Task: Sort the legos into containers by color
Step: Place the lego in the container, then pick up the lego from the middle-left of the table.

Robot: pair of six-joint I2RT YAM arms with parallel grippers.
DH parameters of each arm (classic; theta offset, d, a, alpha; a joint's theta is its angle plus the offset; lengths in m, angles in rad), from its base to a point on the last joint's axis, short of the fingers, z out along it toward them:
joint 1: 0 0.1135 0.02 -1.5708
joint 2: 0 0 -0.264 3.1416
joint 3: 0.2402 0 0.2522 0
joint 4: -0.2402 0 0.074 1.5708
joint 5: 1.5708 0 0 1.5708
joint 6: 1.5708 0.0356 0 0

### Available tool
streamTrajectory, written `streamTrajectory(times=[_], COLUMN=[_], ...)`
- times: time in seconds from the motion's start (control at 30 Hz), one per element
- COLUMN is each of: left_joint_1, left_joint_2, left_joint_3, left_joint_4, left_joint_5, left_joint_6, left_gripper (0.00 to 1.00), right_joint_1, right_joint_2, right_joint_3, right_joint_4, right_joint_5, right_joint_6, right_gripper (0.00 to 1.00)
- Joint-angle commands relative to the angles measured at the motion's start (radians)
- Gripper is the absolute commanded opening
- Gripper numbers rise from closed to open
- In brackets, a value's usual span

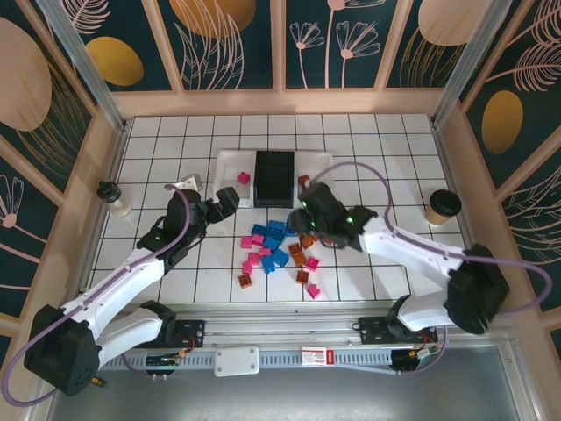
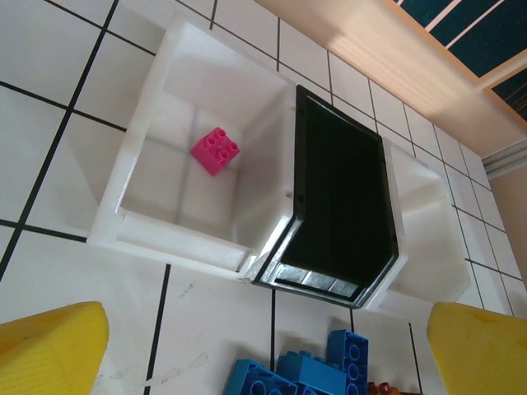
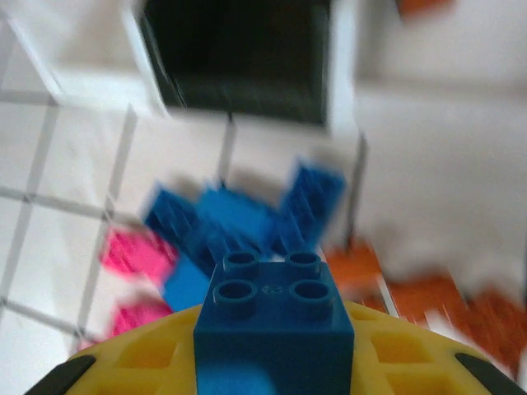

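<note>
1. Legos [image 1: 276, 250] lie mostly in a loose heap just on the near side of the black tray [image 1: 273, 178]. One blue brick [image 3: 274, 317] is clamped studs-up between the yellow pads of the right gripper [image 3: 274, 362]. It appears to be held only by its lower part, so it could twist or slip free in transit.
2. The right wrist view is smeared, which suggests quick travel. A hasty release could bounce the brick off the black tray's rim and back into the heap.
3. The black tray is probably the goal. The left white tray [image 2: 115, 222], touching its left side, holds a pink brick [image 2: 216, 151]. The right white tray [image 2: 428, 239], on its other side, seems to hold an orange-brown brick [image 1: 302, 181]. An off-centre drop lands blue in the wrong colour.
4. The left gripper [image 2: 265, 350] hangs with its jaws wide and empty by the near-left corner of the left white tray. The arms could clash there or shove the trays.
</note>
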Motion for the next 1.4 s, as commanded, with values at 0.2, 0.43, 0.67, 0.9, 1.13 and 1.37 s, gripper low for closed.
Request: streamTrajectory(times=[0.2,0.43,0.67,0.9,1.13,1.37], left_joint_1=[0.001,0.001,-0.001,-0.176,-0.385,-0.57], left_joint_2=[-0.105,-0.093,-0.065,-0.06,-0.094,-0.008], left_joint_3=[-0.097,-0.09,-0.105,-0.1,-0.168,-0.137], left_joint_4=[-0.058,-0.112,-0.111,-0.238,-0.384,-0.458], left_joint_5=[-0.015,0.034,0.113,0.029,-0.005,-0.06], left_joint_6=[-0.033,0.009,0.017,0.002,-0.102,-0.16], left_gripper=[0.99,0.99,0.99,0.91,0.78,0.76], right_joint_1=[-0.111,-0.135,-0.135,-0.134,-0.136,-0.138], right_joint_2=[0.451,0.594,0.458,0.22,0.027,-0.024], right_joint_3=[0.383,0.512,0.419,0.117,-0.145,-0.218], right_joint_4=[0.196,0.202,0.246,0.31,0.368,0.383], right_joint_5=[0.025,0.01,0.004,-0.021,-0.005,0.004], right_joint_6=[-0.183,-0.168,-0.161,-0.113,-0.05,-0.03], right_gripper=[0.19,0.5,0.62,0.63,0.63,0.64])
